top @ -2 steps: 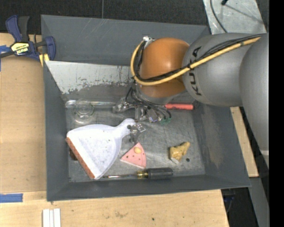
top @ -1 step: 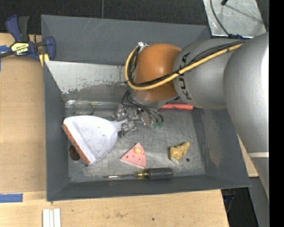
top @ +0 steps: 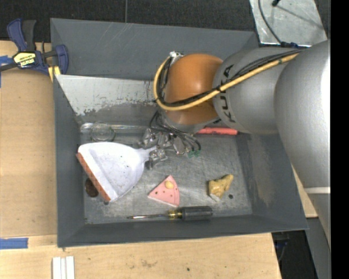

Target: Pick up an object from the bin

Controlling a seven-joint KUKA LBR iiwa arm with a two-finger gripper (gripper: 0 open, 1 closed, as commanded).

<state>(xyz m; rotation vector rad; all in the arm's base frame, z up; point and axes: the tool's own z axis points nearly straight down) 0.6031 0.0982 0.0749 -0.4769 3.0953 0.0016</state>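
Observation:
My gripper (top: 164, 143) hangs low in the middle of the bin, under the orange wrist cover. Its metal parts reach down to the narrow right end of a white scoop-shaped thing (top: 113, 168) with a brown edge, which lies at the left. Whether they touch it I cannot tell. A pink wedge (top: 166, 192) with a yellow spot lies just in front of the gripper. Behind the gripper to the left lies a clear, see-through thing (top: 102, 131).
A screwdriver (top: 180, 214) with a black handle lies along the front wall. A crumpled yellowish lump (top: 220, 186) sits at the front right. A red pen-like stick (top: 218, 131) pokes out beside the arm. A small dark thing (top: 91, 189) lies by the scoop's left edge.

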